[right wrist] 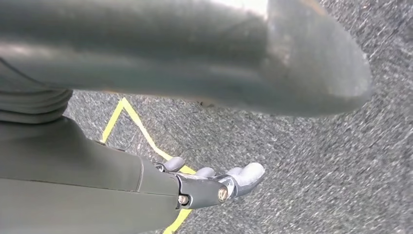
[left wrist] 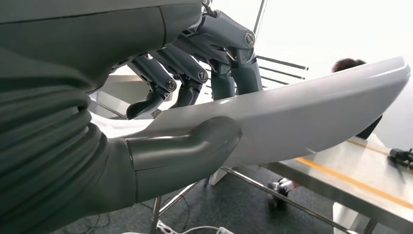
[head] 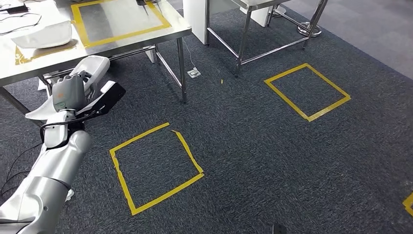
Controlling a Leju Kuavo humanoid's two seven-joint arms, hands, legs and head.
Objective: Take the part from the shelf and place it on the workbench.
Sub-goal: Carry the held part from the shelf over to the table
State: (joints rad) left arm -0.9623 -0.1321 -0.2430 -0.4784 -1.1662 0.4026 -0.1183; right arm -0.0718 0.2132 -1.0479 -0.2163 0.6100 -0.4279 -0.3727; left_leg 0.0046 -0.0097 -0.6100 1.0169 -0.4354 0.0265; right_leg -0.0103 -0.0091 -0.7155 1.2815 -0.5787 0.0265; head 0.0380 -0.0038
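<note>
The white part (left wrist: pixel 311 117) is in the left hand (left wrist: pixel 195 97), thumb under and fingers over it, just beside the table (head: pixel 146 36). The right hand (right wrist: pixel 219 183) hangs released above the floor. Picking seems done; placing on the table is left.

place: robotics lab or workshop | floor: dark grey carpet (head: pixel 272 146) with 3 yellow tape squares (head: pixel 155 168), the nearest just right of the left hand (head: pixel 73 92) | furniture: steel tables (head: pixel 146 36) ahead of the hand, 1 topped with a tape frame (head: pixel 119 19) | cables (head: pixel 14 22) on the tabletop
</note>
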